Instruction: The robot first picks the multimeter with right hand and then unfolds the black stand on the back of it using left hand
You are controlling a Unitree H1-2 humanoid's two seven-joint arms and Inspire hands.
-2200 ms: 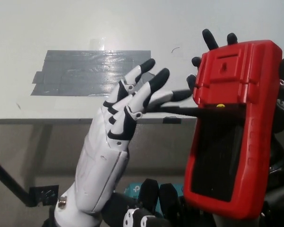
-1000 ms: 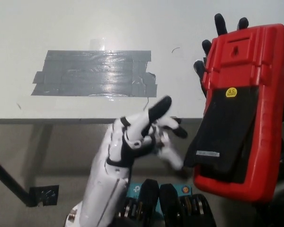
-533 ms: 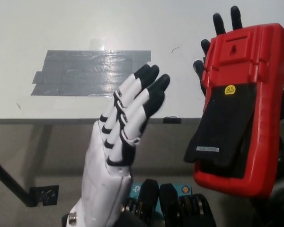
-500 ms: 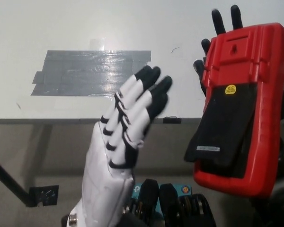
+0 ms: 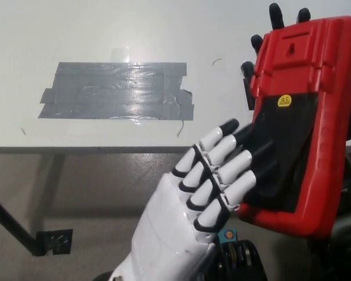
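My black right hand (image 5: pixel 263 44) holds the red multimeter (image 5: pixel 316 76) upright at the right, its back facing me; black fingertips show behind its top left corner. The black stand (image 5: pixel 286 152) covers the lower back, below a round yellow sticker (image 5: pixel 285 100). My white left hand (image 5: pixel 213 181) reaches in from the lower middle with its fingers stretched out and close together. Its black fingertips (image 5: pixel 251 149) lie against the left side of the stand. Whether the stand is lifted off the case I cannot tell.
A white table (image 5: pixel 76 29) fills the upper part of the view, with a patch of grey tape (image 5: pixel 117 91) stuck on it. The table's front edge (image 5: pixel 76 150) runs across the middle, and a dark table leg (image 5: pixel 11 225) shows below at the left.
My left hand has swung right and down from mid-picture until its fingertips rest on the stand. The multimeter has shifted slightly right and tilted a little.
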